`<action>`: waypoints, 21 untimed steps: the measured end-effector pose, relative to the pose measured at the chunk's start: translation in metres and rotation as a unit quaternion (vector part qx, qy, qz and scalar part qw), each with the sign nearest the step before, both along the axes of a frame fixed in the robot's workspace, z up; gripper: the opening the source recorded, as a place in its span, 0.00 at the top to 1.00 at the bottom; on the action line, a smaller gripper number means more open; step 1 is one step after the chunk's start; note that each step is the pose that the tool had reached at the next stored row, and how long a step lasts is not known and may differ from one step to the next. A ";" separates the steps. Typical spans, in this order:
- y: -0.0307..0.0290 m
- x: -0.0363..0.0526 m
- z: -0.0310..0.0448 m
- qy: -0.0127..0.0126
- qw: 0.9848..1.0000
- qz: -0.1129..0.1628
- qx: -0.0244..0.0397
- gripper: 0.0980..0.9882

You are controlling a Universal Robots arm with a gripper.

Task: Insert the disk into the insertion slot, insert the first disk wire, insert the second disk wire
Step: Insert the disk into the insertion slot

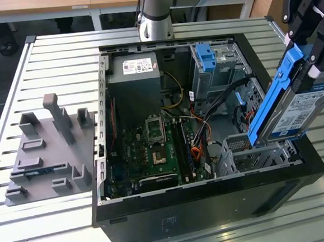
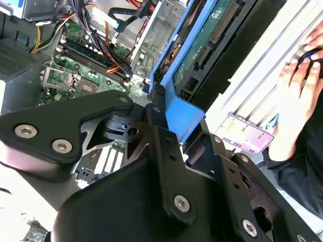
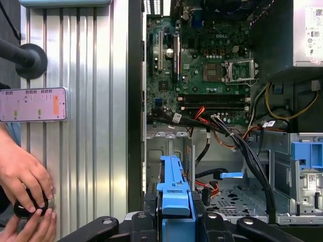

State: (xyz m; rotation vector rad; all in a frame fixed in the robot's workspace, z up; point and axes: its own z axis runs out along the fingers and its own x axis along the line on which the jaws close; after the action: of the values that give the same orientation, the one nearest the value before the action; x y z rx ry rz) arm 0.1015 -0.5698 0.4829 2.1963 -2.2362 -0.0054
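We see the gripper [image 1: 307, 59], partly cut off at the exterior view's right border, its fingers clamped on the blue carrier of the disk [image 1: 298, 107]. The disk hangs steeply tilted over the insertion slot [image 1: 248, 150], in the near corner of the open computer case [image 1: 213, 204] at the exterior view's right. We cannot tell whether its lower edge touches the cage. A person's hand [image 3: 22, 176], partly cut off, lies on the slatted tabletop [image 1: 61, 56] outside the case.
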 end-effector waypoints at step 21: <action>0.0000 -0.0066 -0.0004 -0.011 1.000 0.000 0.000 0.70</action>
State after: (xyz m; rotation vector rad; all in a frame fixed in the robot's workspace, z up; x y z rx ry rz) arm 0.0949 -0.5698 0.4824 2.2079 -2.2477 0.0198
